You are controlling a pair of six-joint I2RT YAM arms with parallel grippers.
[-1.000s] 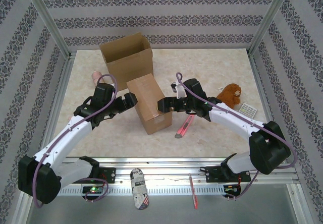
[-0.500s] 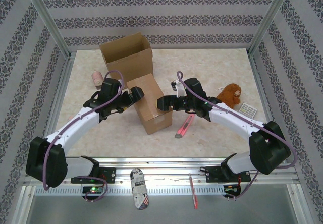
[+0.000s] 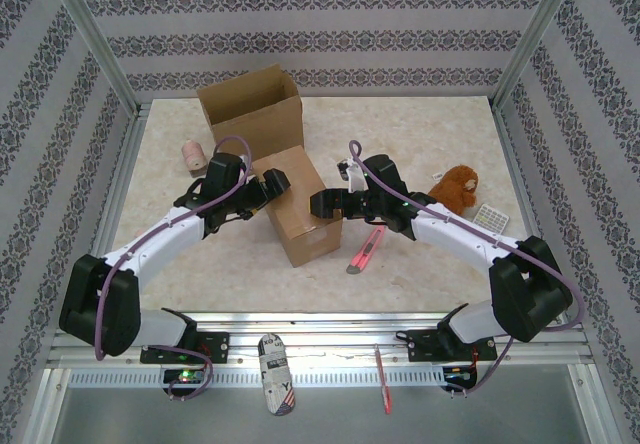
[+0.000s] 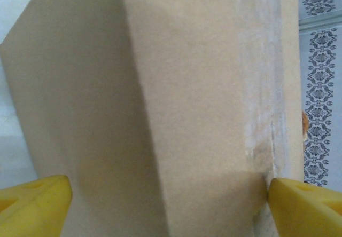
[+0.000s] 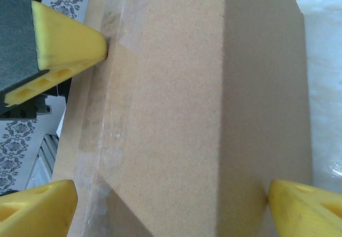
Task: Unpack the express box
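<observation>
sealed express box (image 3: 296, 204) sits just in front of open carton (image 3: 252, 109), bit to its right. left gripper (image 3: 272, 182) at box's left side, right gripper (image 3: 320, 204) at opposite side, both nearer than carton. yellow fingertips (image 4: 32, 202) on both spread wide, straddling box, tips right up against cardboard. actually squeezing? can't tell tbh.

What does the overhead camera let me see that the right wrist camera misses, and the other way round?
Overhead camera adds the open box, the plush toy and the pink knife. Right wrist camera adds, close up, clear tape along the closed box and yellow fingertips flanking it. Shared: the closed box, with the left end effector and right end effector open at opposite sides.
</observation>
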